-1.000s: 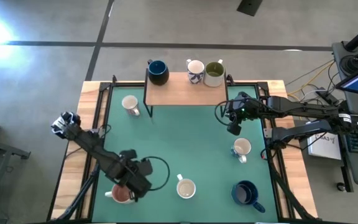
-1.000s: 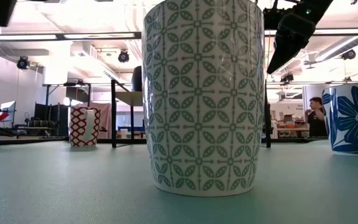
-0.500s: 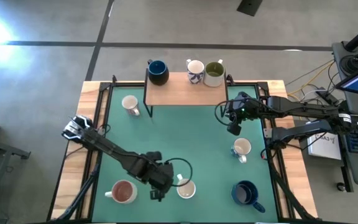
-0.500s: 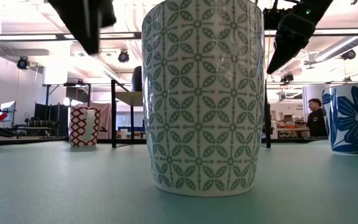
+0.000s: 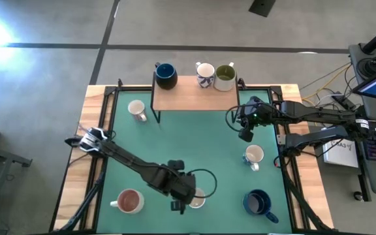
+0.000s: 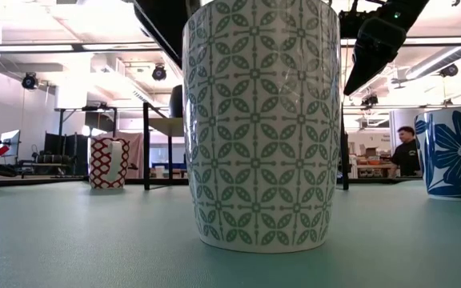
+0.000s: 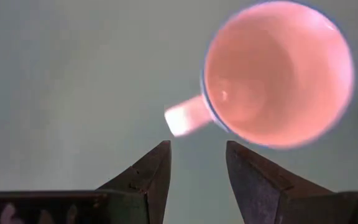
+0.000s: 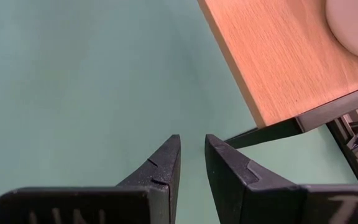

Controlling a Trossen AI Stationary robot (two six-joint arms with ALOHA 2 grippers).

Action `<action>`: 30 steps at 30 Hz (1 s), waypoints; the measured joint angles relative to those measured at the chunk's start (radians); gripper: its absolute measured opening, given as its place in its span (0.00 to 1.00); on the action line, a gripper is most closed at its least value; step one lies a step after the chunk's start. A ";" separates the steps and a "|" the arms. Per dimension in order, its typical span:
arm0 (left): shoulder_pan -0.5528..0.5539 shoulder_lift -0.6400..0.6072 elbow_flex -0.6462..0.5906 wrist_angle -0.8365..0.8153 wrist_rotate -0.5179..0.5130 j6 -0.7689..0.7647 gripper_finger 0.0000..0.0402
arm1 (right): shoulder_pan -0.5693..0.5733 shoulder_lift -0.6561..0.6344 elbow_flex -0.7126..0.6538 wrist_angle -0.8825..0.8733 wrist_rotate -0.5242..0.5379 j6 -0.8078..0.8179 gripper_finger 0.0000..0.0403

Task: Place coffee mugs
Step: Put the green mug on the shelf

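High view: our left gripper [image 5: 179, 203] has swung from the pink-brown mug [image 5: 128, 202] to the patterned mug [image 5: 196, 198], fingers spread, ready to grasp.

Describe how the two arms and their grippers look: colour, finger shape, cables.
Both arms are dark, jointed links. The left gripper and right gripper each have two black, wedge-shaped fingers tapering to tips. A thin black cable loops beside each wrist in the high view. The left arm's base end looks pale.

mat [image 5: 194, 143]: matt green | shelf [image 5: 194, 98]: smooth wood | mugs [image 6: 258, 120]: glossy ceramic
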 joint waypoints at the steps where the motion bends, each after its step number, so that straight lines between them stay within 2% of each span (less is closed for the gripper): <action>1: 0.006 0.018 0.021 -0.010 -0.010 0.012 0.34 | 0.000 0.000 0.000 0.000 0.000 0.000 0.16; 11: 0.035 0.160 0.289 -0.209 -0.019 0.091 0.34 | 0.000 0.000 0.000 0.000 0.000 0.000 0.16; 15: 0.035 0.194 0.383 -0.241 -0.006 0.118 0.34 | 0.000 0.000 0.000 0.000 0.000 0.000 0.16; 26: 0.041 0.245 0.391 -0.242 0.036 0.129 0.34 | 0.000 0.000 0.000 0.000 0.000 0.000 0.16; 30: 0.041 0.245 0.356 -0.198 0.037 0.129 0.32 | 0.000 0.000 0.000 0.000 0.000 0.000 0.16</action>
